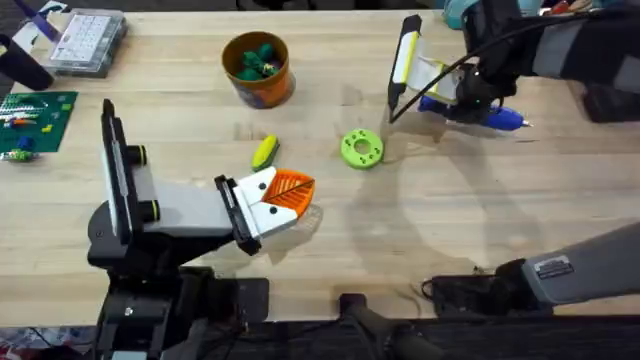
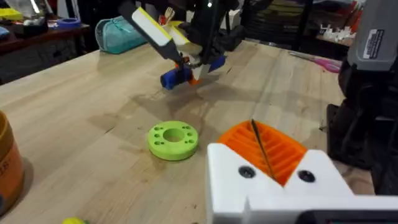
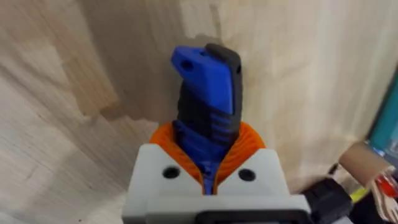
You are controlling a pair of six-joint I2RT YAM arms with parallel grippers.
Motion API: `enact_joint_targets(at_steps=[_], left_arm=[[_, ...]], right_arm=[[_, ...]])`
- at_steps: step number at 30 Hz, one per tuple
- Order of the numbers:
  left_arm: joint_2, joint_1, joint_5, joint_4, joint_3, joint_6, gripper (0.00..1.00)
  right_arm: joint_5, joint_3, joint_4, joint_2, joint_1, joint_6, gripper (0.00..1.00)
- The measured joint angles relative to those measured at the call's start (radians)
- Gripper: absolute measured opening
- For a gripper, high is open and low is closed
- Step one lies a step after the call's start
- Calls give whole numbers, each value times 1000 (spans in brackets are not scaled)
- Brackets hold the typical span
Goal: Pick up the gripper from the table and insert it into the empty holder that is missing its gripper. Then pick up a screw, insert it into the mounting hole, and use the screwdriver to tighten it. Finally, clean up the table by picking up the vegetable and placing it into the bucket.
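The right pincer (image 3: 208,165) grips the blue screwdriver (image 3: 206,93) at two o'clock on the tabletop (image 1: 450,230), while the left pincer (image 1: 290,200) rests closed at center.

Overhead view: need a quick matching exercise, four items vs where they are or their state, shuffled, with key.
Items:
1. screwdriver
2. vegetable
3. bucket
4. left gripper

Places or states:
A. stands on the table at the far side, green items inside
B. lies on the table, between the bucket and the left gripper
C. clamped in the right gripper
D. shut, holding nothing, orange pads together

Pairs: 1-C, 2-B, 3-A, 4-D
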Motion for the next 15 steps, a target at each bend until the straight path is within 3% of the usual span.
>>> enact_joint_targets(at_steps=[11, 13, 15], left_arm=[[0, 0, 0, 0, 0, 0, 19], [0, 0, 0, 0, 0, 0, 18], [0, 0, 0, 0, 0, 0, 17]], right_arm=[[28, 1, 3, 54, 26, -21, 71], [35, 3, 8, 54, 28, -22, 272], [45, 9, 26, 54, 32, -28, 591]])
